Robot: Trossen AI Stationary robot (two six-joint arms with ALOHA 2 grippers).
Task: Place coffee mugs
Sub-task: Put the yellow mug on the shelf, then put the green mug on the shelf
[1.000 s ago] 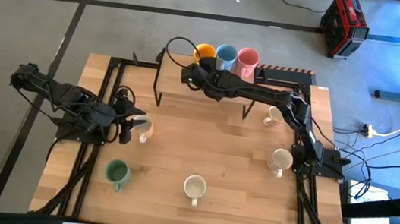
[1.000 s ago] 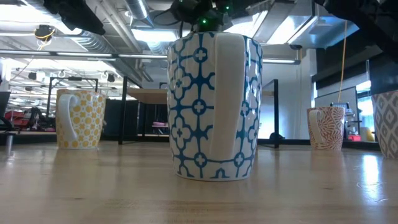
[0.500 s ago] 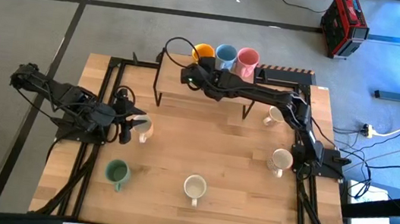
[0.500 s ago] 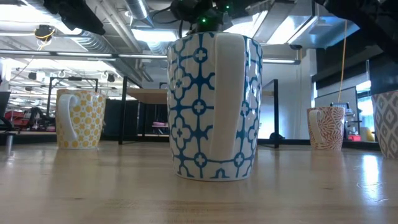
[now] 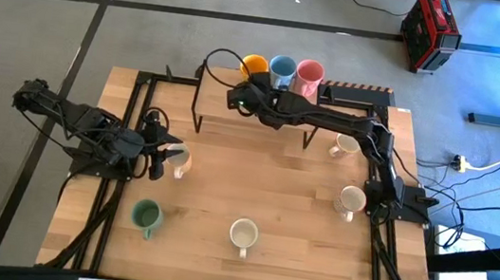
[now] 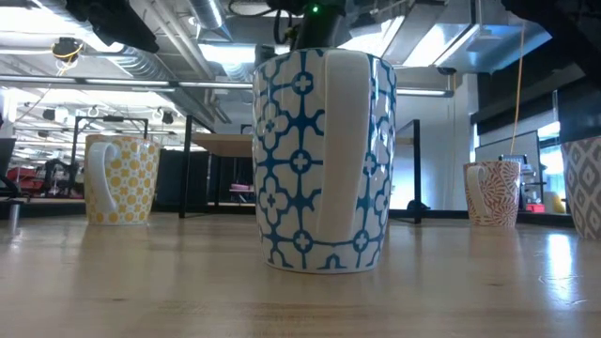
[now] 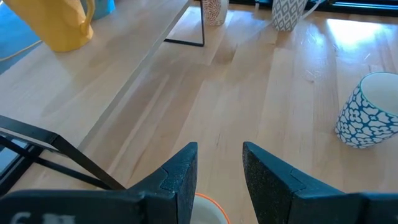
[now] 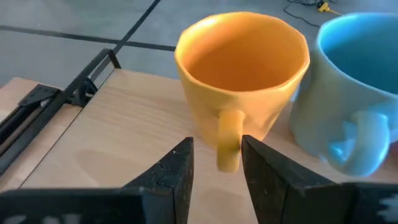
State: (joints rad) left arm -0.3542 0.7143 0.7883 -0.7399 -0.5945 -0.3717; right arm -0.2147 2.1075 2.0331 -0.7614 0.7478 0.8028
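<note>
My right gripper [image 8: 214, 165]: fingers parted around orange mug [image 8: 242, 74] handle, not clamping | mug on raised shelf [image 5: 224, 116] beside blue mug [image 8: 354, 93] | risk: snagging handle, toppling it.

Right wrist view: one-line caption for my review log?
Right gripper with open jaws straddling the handle of the orange mug on the shelf, blue mug beside it.
</note>
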